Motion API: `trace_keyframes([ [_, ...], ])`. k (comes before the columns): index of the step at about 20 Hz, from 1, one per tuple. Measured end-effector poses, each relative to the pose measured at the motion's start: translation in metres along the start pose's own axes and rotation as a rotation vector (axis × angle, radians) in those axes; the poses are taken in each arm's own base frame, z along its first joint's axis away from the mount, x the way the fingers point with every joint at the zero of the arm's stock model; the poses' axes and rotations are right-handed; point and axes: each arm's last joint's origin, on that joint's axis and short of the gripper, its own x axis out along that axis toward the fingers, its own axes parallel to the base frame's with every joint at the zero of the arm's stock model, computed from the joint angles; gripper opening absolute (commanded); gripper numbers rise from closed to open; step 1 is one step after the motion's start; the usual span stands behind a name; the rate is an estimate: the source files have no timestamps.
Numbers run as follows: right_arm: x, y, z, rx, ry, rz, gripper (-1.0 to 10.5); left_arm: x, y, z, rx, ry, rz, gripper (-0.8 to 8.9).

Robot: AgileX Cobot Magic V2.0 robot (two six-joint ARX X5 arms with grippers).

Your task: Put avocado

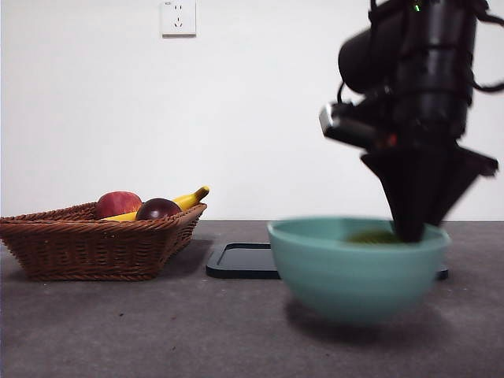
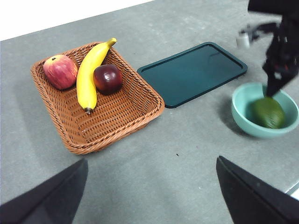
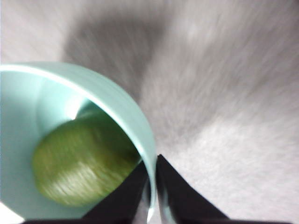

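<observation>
Right wrist view shows the right gripper [image 3: 152,186] clamped on the bowl [image 3: 135,121] rim, the avocado [image 3: 79,163] lying just inside its inner jaw.

Grey bench with three things set on it

The bench [image 2: 187,140] is a matte grey surface running back to a white wall. Directly on it lie a brown wicker basket [image 2: 117,126] toward one side, a flat dark tray [image 2: 191,72] just beside the basket, and a pale teal bowl [image 2: 240,114] near the tray's far end. In the front view the bowl [image 1: 354,268] stands nearest the camera, partly hiding the tray [image 1: 240,264].
</observation>
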Motion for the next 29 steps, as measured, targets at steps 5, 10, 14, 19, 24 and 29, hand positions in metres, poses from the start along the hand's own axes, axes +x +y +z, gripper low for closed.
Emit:
trace_keyframes([
  [5,-0.046,0.004,0.020,0.030,-0.102,-0.050,0.1,0.000,0.000,0.000,0.000,0.000,0.000,4.37],
  [10,-0.064,-0.016,0.065,0.110,-0.115,-0.053,0.1,0.000,0.000,0.000,0.000,0.000,0.000,4.37],
  [14,-0.058,-0.033,0.107,0.147,-0.133,-0.001,0.1,0.000,0.000,0.000,0.000,0.000,0.000,4.37],
  [19,-0.033,-0.054,0.143,0.180,-0.154,-0.002,0.1,0.000,0.000,0.000,0.000,0.000,0.000,4.37],
  [24,-0.019,-0.063,0.153,0.216,-0.177,-0.052,0.1,0.000,0.000,0.000,0.000,0.000,0.000,4.37],
  [29,-0.019,-0.064,0.153,0.229,-0.173,-0.051,0.1,0.000,0.000,0.000,0.000,0.000,0.000,4.36],
])
